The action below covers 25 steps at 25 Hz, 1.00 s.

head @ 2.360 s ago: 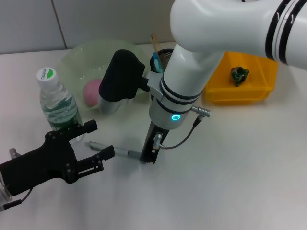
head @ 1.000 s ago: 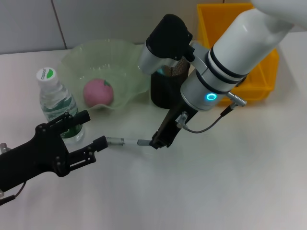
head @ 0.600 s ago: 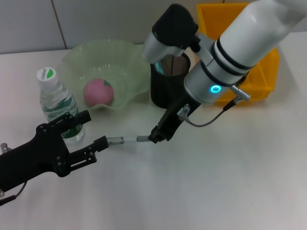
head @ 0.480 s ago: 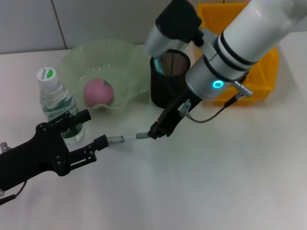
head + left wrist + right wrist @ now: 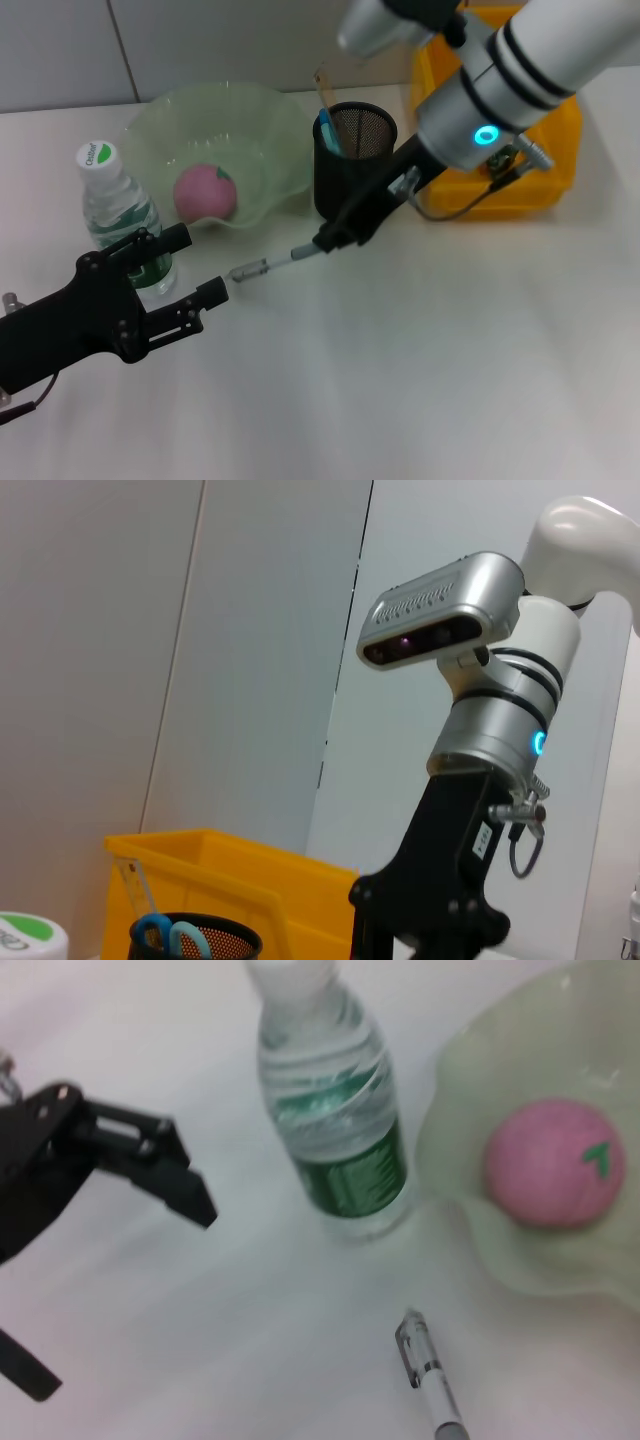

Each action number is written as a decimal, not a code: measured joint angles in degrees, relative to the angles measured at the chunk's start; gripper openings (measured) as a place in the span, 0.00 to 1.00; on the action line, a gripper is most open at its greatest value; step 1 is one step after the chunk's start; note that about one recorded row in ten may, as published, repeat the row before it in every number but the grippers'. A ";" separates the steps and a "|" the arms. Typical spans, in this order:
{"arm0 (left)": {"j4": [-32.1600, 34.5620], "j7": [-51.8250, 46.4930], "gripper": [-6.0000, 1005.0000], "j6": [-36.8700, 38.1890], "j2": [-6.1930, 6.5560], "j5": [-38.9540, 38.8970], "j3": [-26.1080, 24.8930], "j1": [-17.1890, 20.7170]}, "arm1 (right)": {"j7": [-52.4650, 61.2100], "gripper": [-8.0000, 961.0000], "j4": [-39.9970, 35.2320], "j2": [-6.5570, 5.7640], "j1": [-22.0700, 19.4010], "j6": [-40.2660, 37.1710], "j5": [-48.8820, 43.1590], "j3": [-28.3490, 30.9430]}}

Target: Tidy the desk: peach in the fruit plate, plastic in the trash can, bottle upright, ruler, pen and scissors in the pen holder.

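The right pincer, pinching the one pen, has lifted it toward the pen holder; one peach sits in the fruit plate; the left pincer hovers spread.

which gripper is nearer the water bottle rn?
Left. The left gripper sits open right beside the water bottle, just in front of it. The right gripper is across the table by the pen holder, holding the pen.

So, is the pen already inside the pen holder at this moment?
No: in the head view the right gripper holds the pen by one end, outside and beside the pen holder.
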 joint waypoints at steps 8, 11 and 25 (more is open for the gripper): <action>-0.06 -0.05 0.81 0.27 -0.10 -0.68 0.00 -0.20 | -2.01 0.11 -1.47 -0.74 -0.18 -2.80 0.00 7.45; -0.18 -0.07 0.81 0.68 -0.11 -0.75 0.00 -0.37 | -3.04 0.11 -1.73 -1.00 -0.18 -4.13 0.01 10.10; -2.02 -0.17 0.81 1.08 -0.41 -0.80 0.25 -2.88 | -7.67 0.11 -3.20 -2.20 -0.38 -7.99 0.71 20.79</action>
